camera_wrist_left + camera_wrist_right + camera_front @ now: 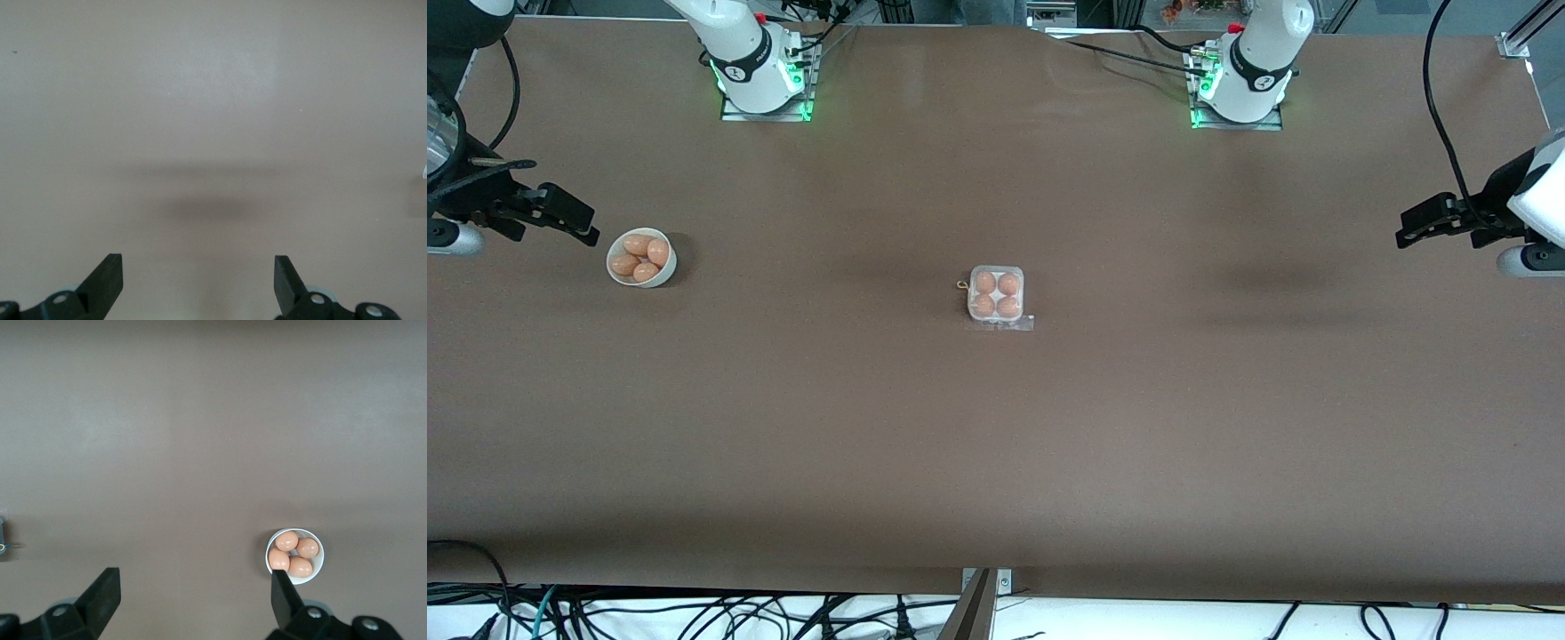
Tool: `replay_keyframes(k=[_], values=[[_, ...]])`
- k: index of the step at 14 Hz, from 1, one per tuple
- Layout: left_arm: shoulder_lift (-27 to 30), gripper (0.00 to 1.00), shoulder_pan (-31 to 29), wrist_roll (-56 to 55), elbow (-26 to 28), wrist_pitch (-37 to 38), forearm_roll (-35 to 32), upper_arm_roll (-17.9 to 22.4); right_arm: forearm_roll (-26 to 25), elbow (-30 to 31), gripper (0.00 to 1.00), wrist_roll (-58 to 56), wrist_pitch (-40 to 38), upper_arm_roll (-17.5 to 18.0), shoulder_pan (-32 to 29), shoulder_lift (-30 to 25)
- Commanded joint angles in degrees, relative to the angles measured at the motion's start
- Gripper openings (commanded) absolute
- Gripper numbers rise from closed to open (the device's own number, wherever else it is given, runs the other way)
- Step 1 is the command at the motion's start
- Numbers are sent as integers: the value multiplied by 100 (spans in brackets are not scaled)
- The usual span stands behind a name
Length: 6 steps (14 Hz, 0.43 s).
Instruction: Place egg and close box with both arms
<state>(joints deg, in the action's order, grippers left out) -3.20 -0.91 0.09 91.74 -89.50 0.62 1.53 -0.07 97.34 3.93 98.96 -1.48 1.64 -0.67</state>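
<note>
The box (997, 295) sits mid-table, an orange-brown egg (984, 283) in each of its cells, and its clear lid looks laid down over them. My right gripper (580, 222) is open and empty, over the table at the right arm's end, beside a white bowl (660, 277). In the right wrist view my right gripper (193, 577) shows spread fingers with the bowl (321, 561) by one fingertip. My left gripper (1407, 229) is over the left arm's end of the table. In the left wrist view it (198, 260) is open above bare table.
The bowl holds several loose eggs (640, 245) like those in the box. A small golden loop (962, 284) lies against the box on the right arm's side. Cables run along the table's edge nearest the front camera.
</note>
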Motion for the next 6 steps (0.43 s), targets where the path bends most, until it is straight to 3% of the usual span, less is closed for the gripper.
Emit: replay_keyframes(k=[1, 6], values=[[171, 100, 29, 167, 160, 91, -123, -65, -19, 22, 100, -68, -8, 43, -68, -38], [171, 100, 20, 167, 125, 117, -141, -74, -19, 22, 100, -68, -8, 43, -68, -38]])
